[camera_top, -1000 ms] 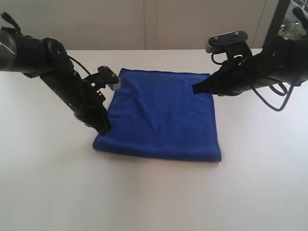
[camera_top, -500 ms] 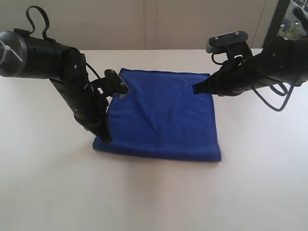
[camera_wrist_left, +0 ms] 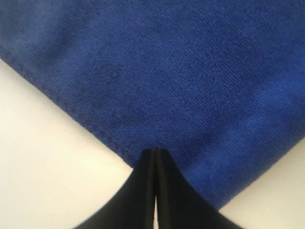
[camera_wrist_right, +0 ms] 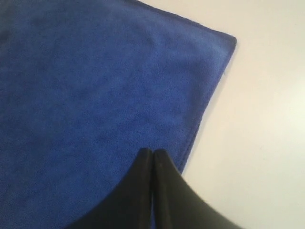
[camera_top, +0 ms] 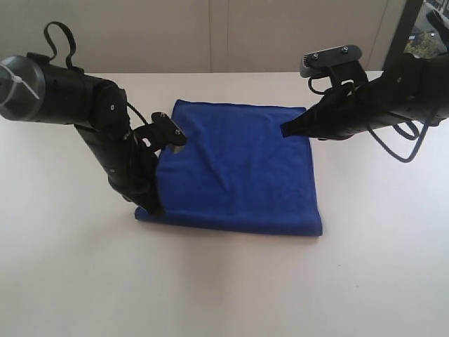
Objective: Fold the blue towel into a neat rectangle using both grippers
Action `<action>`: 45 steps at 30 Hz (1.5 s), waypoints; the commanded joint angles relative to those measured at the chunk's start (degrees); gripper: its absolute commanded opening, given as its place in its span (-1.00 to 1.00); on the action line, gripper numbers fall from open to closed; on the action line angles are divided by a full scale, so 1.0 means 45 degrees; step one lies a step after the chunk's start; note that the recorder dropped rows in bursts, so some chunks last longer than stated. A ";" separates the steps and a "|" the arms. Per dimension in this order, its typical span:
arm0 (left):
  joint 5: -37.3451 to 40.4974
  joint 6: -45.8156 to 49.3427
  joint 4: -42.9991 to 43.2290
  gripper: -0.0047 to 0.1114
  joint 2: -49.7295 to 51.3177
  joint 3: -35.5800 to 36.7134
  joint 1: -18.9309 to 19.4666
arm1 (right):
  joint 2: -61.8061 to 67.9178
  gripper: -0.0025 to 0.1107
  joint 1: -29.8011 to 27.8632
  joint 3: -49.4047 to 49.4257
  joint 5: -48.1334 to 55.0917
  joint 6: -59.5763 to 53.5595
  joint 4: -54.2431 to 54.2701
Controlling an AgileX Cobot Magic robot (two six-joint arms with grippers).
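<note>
Surface: pale white surface (camera_top: 224,288) with a beige wall (camera_top: 210,35) behind its far edge.
Towel: the blue towel (camera_top: 238,168) lies flat at mid-surface, a rough rectangle with a soft crease across its middle.
Left hand: the left hand (camera_top: 151,208) is at the towel's near-left corner, fingers (camera_wrist_left: 138,195) pressed together and tip against the hem; I cannot tell whether any cloth is pinched.
Right hand: the right hand (camera_top: 286,130) sits over the towel's right edge toward the far-right corner, closed tight and holding nothing.
</note>
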 commanded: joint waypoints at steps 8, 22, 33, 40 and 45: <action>0.1166 -0.0127 -0.0568 -0.92 0.0121 0.0206 -0.0092 | -0.0119 -0.96 -0.0044 0.0076 -0.0163 0.0062 -0.0027; 0.1745 0.0035 -0.1213 -0.92 0.0121 0.0206 -0.0092 | -0.0119 -0.96 -0.0044 0.0076 -0.0138 0.0062 -0.0027; 0.2099 -0.0030 -0.1297 -0.92 0.0098 0.0206 -0.0092 | -0.0119 -0.96 -0.0044 0.0076 -0.0138 0.0062 -0.0027; 0.2269 -0.0117 -0.1304 -0.92 0.0098 0.0206 -0.0092 | -0.0119 -0.96 -0.0044 0.0076 -0.0138 0.0062 -0.0027; 0.2182 -0.0117 -0.1198 -0.92 0.0098 0.0091 -0.0092 | -0.0119 -0.96 -0.0044 0.0076 -0.0361 0.0062 -0.0027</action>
